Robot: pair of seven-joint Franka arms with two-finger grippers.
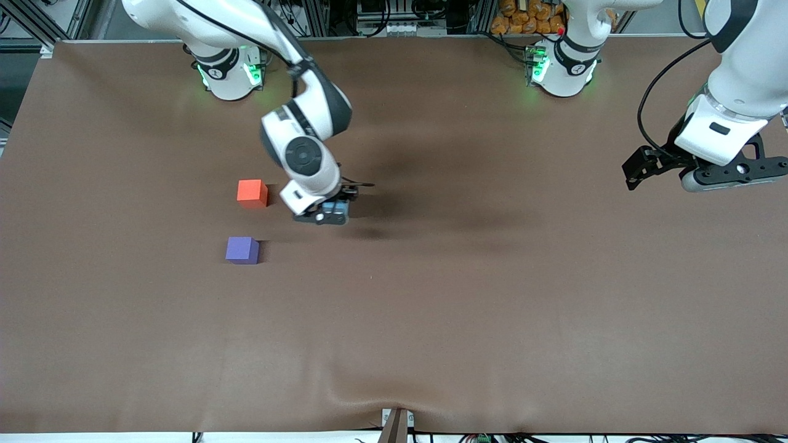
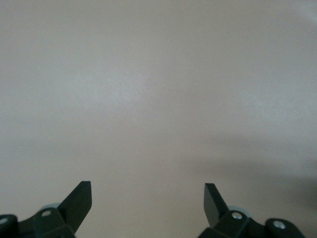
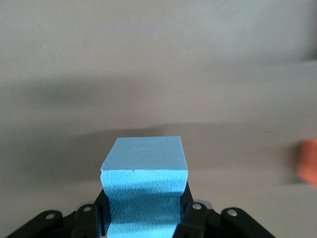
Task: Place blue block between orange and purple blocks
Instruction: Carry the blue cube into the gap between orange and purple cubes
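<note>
The right gripper (image 1: 332,212) has its fingers pinched onto the blue block (image 3: 144,171), held above the table (image 1: 492,307) just beside the orange block (image 1: 252,191), toward the left arm's end from it, while the purple block (image 1: 242,250) sits nearer the front camera than the orange one. The gap between those two cubes looks narrow, so a slightly skewed approach could knock either aside, or the pinched cube could twist and land off-line. The left gripper (image 2: 147,203) waits spread wide and empty over bare cloth at its own end
</note>
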